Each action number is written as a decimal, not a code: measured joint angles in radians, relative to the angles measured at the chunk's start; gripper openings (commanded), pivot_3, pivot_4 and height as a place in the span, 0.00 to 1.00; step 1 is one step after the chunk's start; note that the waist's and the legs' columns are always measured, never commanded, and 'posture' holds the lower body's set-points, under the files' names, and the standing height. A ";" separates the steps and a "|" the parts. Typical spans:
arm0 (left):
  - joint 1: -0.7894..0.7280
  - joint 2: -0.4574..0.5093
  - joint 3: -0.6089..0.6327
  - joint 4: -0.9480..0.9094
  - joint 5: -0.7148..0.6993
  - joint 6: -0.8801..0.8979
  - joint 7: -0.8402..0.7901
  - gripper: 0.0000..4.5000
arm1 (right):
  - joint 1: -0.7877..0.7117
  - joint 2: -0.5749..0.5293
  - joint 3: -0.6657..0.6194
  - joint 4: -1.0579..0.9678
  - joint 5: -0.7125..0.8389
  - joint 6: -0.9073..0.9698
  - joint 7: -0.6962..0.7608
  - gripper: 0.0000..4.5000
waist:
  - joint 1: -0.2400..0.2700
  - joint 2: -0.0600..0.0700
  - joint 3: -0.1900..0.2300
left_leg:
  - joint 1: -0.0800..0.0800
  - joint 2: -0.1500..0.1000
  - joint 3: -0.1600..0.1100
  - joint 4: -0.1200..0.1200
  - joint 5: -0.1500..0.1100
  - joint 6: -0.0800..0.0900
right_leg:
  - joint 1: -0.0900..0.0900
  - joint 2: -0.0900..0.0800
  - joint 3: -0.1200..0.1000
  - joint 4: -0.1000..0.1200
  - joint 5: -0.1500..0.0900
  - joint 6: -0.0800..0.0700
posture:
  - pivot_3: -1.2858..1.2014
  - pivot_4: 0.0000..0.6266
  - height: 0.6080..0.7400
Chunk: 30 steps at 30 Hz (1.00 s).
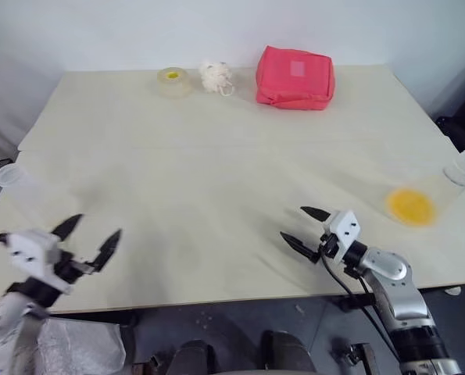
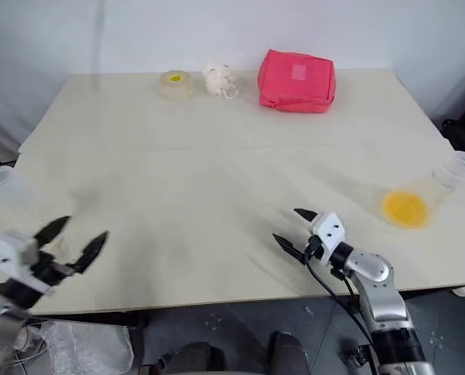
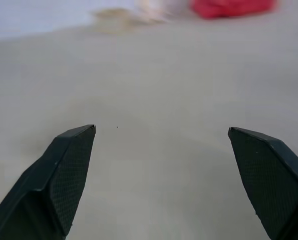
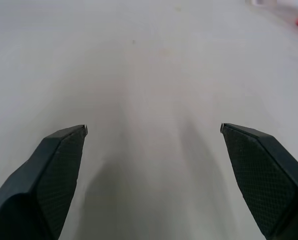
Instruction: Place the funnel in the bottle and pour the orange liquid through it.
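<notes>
We find the bottle [image 1: 438, 193] standing upright near the right edge of the tabletop [image 1: 216, 156], its wide open rim facing up. The orange liquid [image 1: 410, 206] sits pooled inside against the base, a small yellow-orange patch. We cannot make out the funnel with any certainty. At the far left edge of the tabletop we see a clear plastic cup [image 1: 8, 176], well apart from the bottle; whether it stands or tilts we cannot tell.

Our right gripper [image 1: 302, 226] hovers over the near part of the tabletop, to the left of the bottle and apart from it, pointing inward across the surface. Its jaws stand wide open and hold nothing; in the right wrist view the two black fingertips [image 4: 63, 150] frame bare tabletop. Our left gripper [image 1: 94, 237] hangs at the near left corner, close to the front edge, near the cup but not touching it. Its jaws are likewise spread wide with nothing between them, and the left wrist view shows plain tabletop past the fingertips [image 3: 71, 160].

Along the far edge lie a tape roll [image 1: 173, 80] with a yellow centre, a crumpled white object [image 1: 216, 76] just beside it, and a red pouch [image 1: 294, 77] to the right of those.
</notes>
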 measured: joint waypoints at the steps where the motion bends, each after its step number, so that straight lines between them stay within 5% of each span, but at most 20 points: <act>1: 0.020 -0.001 0.041 -0.014 -0.028 0.024 0.018 1.00 | -0.014 0.001 0.001 0.010 0.004 -0.002 0.010 0.99 | 0.003 0.000 0.000 | 0.000 -0.001 -0.001 0.000 0.000 0.000 | 0.000 0.000 0.000 0.000 0.000 0.000 | 0.52 0.24 1.00; 8: 0.033 0.000 0.158 -0.019 -0.070 0.107 0.124 1.00 | -0.055 0.035 0.003 -0.019 0.085 0.050 0.053 0.99 | 0.003 0.000 0.000 | 0.000 -0.002 -0.002 0.001 0.000 0.000 | 0.001 -0.001 0.000 0.000 0.000 0.000 | 0.52 0.24 1.00; 14: -0.128 0.064 0.162 0.139 -0.030 0.114 0.200 1.00 | -0.052 0.031 0.035 -0.131 0.142 0.126 0.123 0.99 | 0.001 0.000 0.000 | 0.000 -0.001 -0.001 0.001 0.000 0.000 | 0.000 0.001 0.000 0.002 0.000 0.000 | 0.52 0.24 1.00; 30: -0.532 0.176 -0.008 0.616 0.139 0.002 0.195 1.00 | -0.062 0.042 0.037 -0.162 0.123 0.119 0.045 0.99 | -0.002 -0.001 0.000 | 0.000 -0.005 0.000 0.000 0.000 -0.001 | -0.001 0.002 -0.002 0.004 0.000 0.000 | 0.52 0.24 1.00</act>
